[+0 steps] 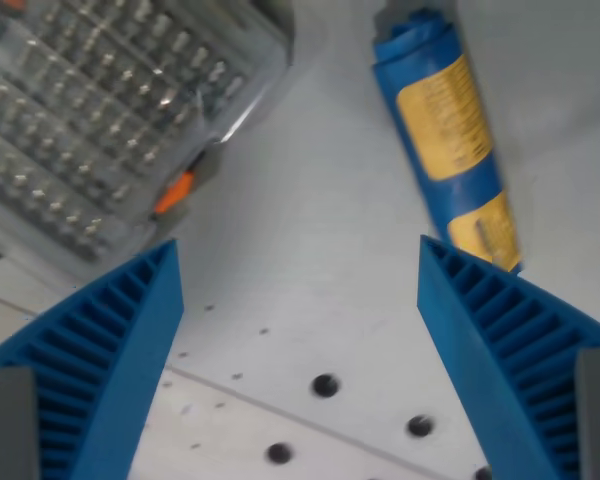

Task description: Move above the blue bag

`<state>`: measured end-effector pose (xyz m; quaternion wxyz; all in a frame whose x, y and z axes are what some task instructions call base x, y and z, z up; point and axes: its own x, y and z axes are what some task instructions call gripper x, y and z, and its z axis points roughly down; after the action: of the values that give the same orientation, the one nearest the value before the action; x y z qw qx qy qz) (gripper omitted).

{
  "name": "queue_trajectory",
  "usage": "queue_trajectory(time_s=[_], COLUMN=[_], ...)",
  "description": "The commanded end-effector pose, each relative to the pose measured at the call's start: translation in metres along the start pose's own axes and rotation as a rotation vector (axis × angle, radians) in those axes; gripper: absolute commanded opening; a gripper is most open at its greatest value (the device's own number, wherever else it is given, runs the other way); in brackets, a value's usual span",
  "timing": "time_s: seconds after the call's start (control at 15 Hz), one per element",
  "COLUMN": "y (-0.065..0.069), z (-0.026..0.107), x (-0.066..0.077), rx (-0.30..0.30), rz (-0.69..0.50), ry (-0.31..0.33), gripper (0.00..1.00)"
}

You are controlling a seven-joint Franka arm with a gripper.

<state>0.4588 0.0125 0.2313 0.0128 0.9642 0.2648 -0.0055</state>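
Observation:
The blue bag [448, 135] is a rolled blue bundle with a yellow printed label, lying on the white table at the wrist view's upper right. It runs from the top edge down to just behind my right finger. My gripper [298, 260] is open and empty, its two blue ribbed fingers [110, 350] spread wide at the bottom of the view. The bag lies beyond and to the right of the gap between them, its lower end hidden behind the right finger.
A clear plastic case of screwdriver bits [100, 120] with an orange latch [174, 192] fills the upper left. The white table [300, 300] has several small round holes near the bottom.

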Motion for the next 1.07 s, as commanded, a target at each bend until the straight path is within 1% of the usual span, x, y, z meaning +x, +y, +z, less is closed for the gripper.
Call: queue_trajectory(time_s=[0.07,0.67,1.07], y=[0.016,0.047,0.063], z=[0.008,0.035,0.048], x=[0.006,0.011,0.013], rx=[-0.013,-0.029,-0.035], rz=[-0.204,-0.322,-0.360], ry=[-0.023,-0.027,-0.026], gripper=[1.00,1.00,1.00])
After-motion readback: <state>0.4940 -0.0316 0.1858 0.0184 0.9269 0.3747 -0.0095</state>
